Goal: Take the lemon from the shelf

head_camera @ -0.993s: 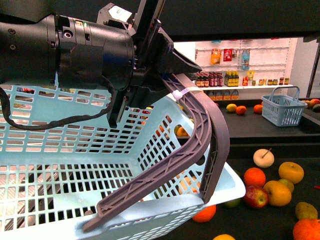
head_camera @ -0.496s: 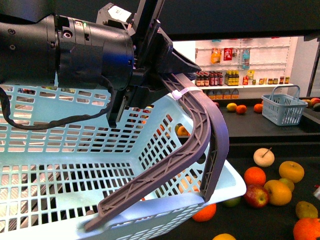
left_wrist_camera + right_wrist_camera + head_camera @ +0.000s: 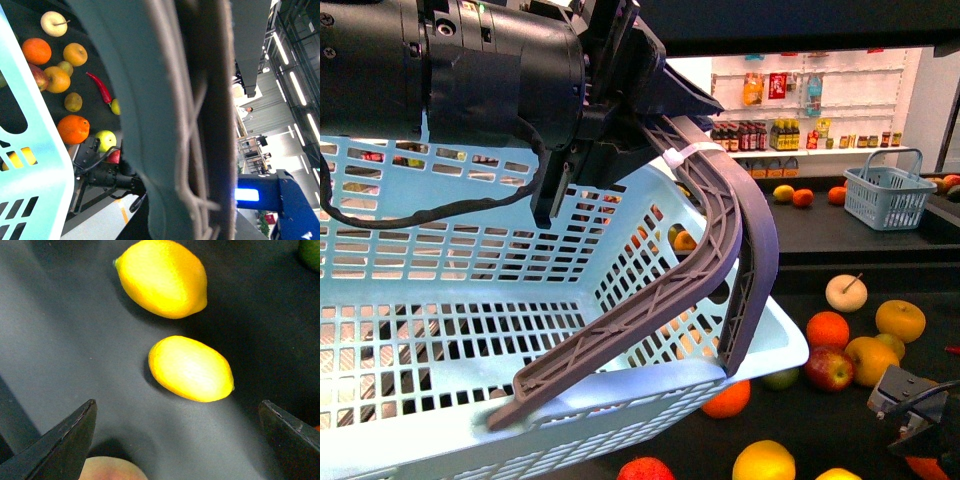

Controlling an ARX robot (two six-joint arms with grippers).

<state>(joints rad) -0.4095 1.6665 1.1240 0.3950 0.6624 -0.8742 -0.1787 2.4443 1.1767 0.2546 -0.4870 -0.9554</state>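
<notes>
While the lemon (image 3: 191, 368) is lying on the shelf (image 3: 50, 330) ahead of the right gripper (image 3: 177, 415), jaws wide apart, and the basket handle (image 3: 745, 240) is being clamped by the left gripper (image 3: 655, 135), a roll-away is being risked by contact from 1 finger first.

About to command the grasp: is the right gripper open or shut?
Open. The right wrist view shows the right gripper with fingertips wide apart, nothing between them; the nearer lemon lies untouched on the shelf.
</notes>
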